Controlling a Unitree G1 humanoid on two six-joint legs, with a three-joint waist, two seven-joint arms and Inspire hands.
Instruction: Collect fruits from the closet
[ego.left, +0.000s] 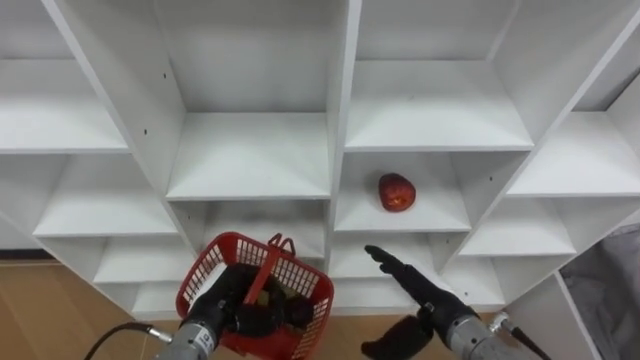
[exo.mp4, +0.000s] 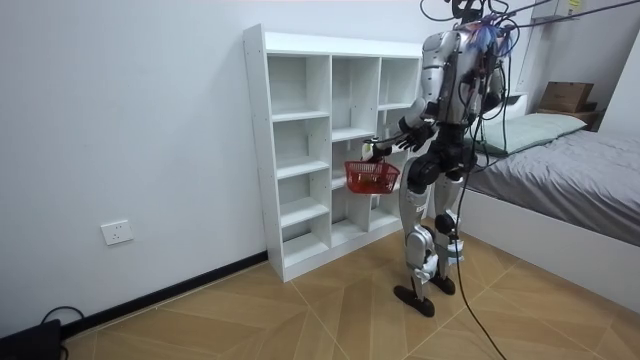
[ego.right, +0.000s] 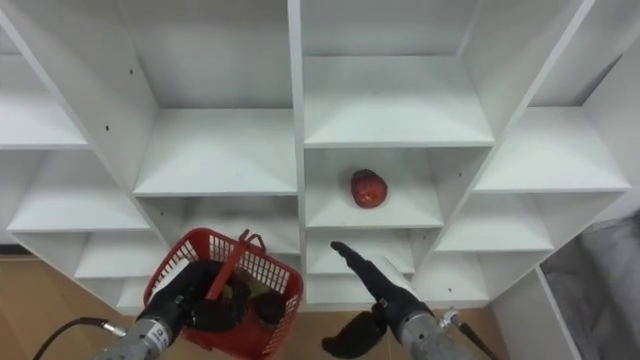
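Nearest you: your left hand (ego.left: 222, 305) has its fingers curled tight on the handle of the red plastic mesh basket (ego.left: 312, 285). You hold it low and roughly level before the shelves, likely so that fruit can drop straight in. Dark shapes sit inside the basket; can't tell what they are.

Your right hand (ego.left: 408, 282) holds nothing, fingers straight and stretched forward. It looks like a reach lined up on the fruit, well short of it.

Further in, the round glossy red apple (ego.left: 397, 192) sits alone on the shelf board just right of the central upright, one level above your right hand and apart from the walls.

The white flat-panelled cubby closet (ego.left: 345, 130) is smooth and hard. The apple is slick and rounded and may roll if poked, so wrap your fingers round it.
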